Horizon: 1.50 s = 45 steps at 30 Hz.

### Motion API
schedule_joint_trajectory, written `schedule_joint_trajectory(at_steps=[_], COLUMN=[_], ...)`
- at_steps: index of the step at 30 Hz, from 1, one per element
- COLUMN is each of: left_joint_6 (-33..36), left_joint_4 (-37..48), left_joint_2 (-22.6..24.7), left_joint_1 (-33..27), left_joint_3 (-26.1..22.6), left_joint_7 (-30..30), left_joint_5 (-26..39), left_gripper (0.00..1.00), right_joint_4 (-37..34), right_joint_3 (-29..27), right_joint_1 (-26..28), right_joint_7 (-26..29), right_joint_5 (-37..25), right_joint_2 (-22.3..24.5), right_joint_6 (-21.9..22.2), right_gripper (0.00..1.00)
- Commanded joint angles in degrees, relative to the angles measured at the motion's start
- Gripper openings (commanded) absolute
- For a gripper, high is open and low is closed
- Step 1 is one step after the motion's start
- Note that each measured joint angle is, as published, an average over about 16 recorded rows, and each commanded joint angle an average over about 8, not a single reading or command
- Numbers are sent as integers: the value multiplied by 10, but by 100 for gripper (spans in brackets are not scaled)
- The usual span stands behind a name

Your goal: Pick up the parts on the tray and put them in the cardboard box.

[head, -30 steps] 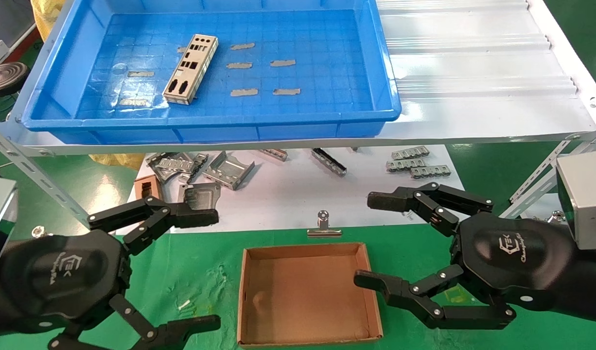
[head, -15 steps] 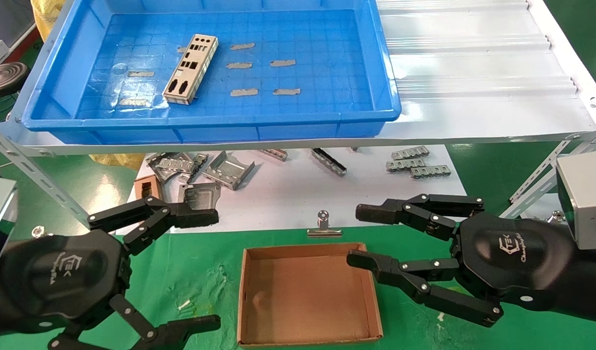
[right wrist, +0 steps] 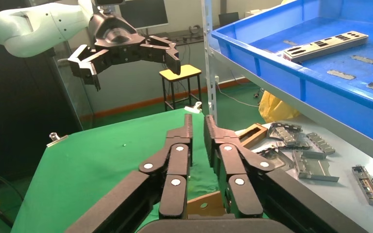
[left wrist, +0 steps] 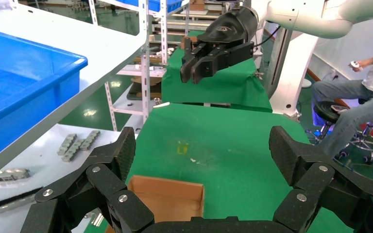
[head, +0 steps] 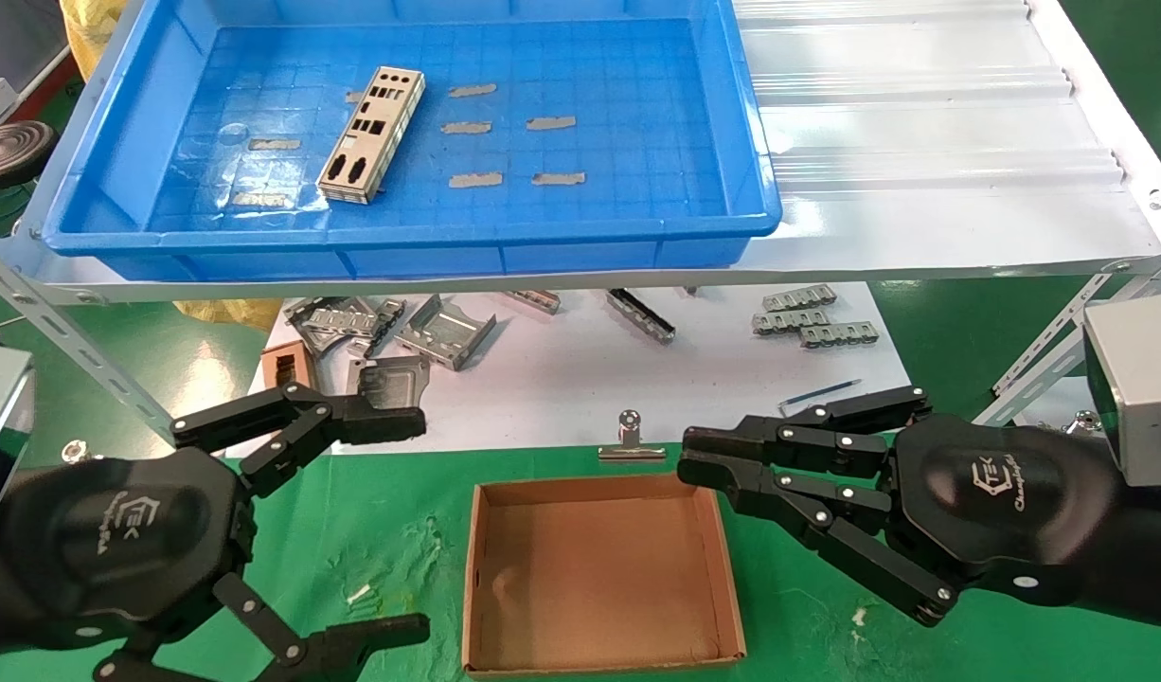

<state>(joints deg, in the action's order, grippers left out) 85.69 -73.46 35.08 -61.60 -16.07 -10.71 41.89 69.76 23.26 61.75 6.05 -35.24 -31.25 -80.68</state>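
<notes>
On the raised shelf, the tray holds the parts as one small stack, lying flat left of its middle among tape patches. Below on the desk, the box is empty, so by my reading nothing has been delivered yet and the whole pick remains. The right hand, fingers together on nothing, hovers over the box's far right corner; the left hand hangs spread wide and idle.

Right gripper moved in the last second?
Yes. The right gripper closed from wide open to nearly shut, its fingertips ending over the far right corner of the shallow brown cardboard box, which stayed put.
</notes>
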Motion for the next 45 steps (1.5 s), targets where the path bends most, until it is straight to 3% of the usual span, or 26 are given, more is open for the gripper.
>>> schedule_joint_trajectory(at_steps=[1, 33, 34, 41, 42, 45], left_joint_6=[0, 0, 0, -2, -4, -10], left_joint_4=[0, 0, 0, 4, 7, 21], left_joint_2=[0, 0, 0, 1, 1, 6], left_joint_1=[0, 0, 0, -5, -10, -42], left_joint_3=[0, 0, 0, -1, -1, -5], left_joint_7=[0, 0, 0, -2, -3, -7], left_joint_5=[0, 0, 0, 3, 6, 26], left_gripper=[100, 100, 100, 100, 100, 100], right_joint_4=[0, 0, 0, 0, 0, 0], right_joint_3=[0, 0, 0, 0, 0, 0], right_joint_1=[0, 0, 0, 0, 0, 0], right_joint_7=[0, 0, 0, 0, 0, 0], right_joint_5=[0, 0, 0, 0, 0, 0], right_joint_2=[0, 0, 0, 0, 0, 0], right_joint_6=[0, 0, 0, 0, 0, 0], right_gripper=[0, 0, 4, 91, 100, 100])
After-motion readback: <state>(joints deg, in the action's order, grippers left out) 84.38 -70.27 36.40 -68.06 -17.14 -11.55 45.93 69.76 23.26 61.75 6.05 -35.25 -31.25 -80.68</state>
